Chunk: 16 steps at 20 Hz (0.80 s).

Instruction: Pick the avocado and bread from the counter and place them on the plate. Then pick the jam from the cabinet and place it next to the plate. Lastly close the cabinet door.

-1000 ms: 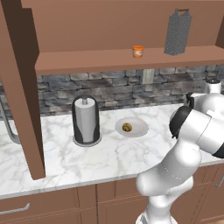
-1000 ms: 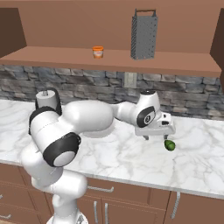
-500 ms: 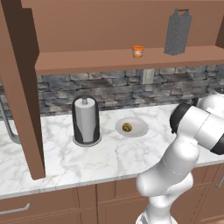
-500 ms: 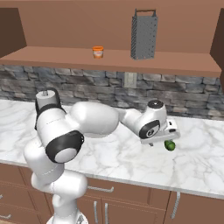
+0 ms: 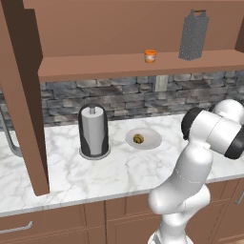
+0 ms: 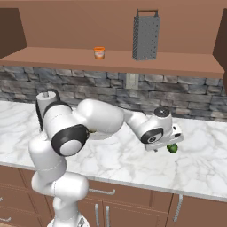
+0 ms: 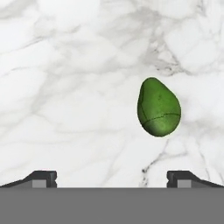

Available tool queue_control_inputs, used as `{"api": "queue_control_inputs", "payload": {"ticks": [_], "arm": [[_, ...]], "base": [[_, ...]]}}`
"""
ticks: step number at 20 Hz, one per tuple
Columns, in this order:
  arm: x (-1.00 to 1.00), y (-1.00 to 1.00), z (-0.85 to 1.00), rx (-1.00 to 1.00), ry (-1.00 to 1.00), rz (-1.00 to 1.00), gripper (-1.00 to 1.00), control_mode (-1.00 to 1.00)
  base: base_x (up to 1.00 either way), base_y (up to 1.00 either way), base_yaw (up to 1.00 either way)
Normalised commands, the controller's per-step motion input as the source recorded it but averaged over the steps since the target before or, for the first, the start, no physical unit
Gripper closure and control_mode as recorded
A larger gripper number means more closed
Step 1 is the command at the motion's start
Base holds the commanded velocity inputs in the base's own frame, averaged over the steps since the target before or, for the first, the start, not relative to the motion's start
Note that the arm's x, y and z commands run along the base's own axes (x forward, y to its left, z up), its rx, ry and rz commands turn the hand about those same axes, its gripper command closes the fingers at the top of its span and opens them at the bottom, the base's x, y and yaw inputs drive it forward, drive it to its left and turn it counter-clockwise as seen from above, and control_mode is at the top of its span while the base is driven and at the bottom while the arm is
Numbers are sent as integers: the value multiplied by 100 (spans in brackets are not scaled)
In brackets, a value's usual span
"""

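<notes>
Avocado [image 7: 158, 107] lies on the counter [image 7: 78, 87] under the wide-apart pincer [image 7: 112, 177].

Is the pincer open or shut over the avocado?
Open: in the hand view the pincer fingertips stand wide apart above the avocado, which lies untouched on the counter.

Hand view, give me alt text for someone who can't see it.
A green avocado lies on the white marble counter, right of centre, narrow end pointing up in the picture. The open gripper looks down on it, its two dark fingertips wide apart at the bottom, touching nothing.
</notes>
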Motion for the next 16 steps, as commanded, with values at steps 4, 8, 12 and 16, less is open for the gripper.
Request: {"api": "queue_control_inputs", "payload": {"ticks": [4,8,12,16], "arm": [[16,-7,-12,0,0,12,-100,-100],[16,-15,-12,0,0,12,-100,-100],[21,-14,-12,0,0,11,-100,-100],[24,-10,-12,0,0,10,-100,-100]], "base": [[0,0,0],[0,0,0],[0,0,0],[0,0,0]]}}
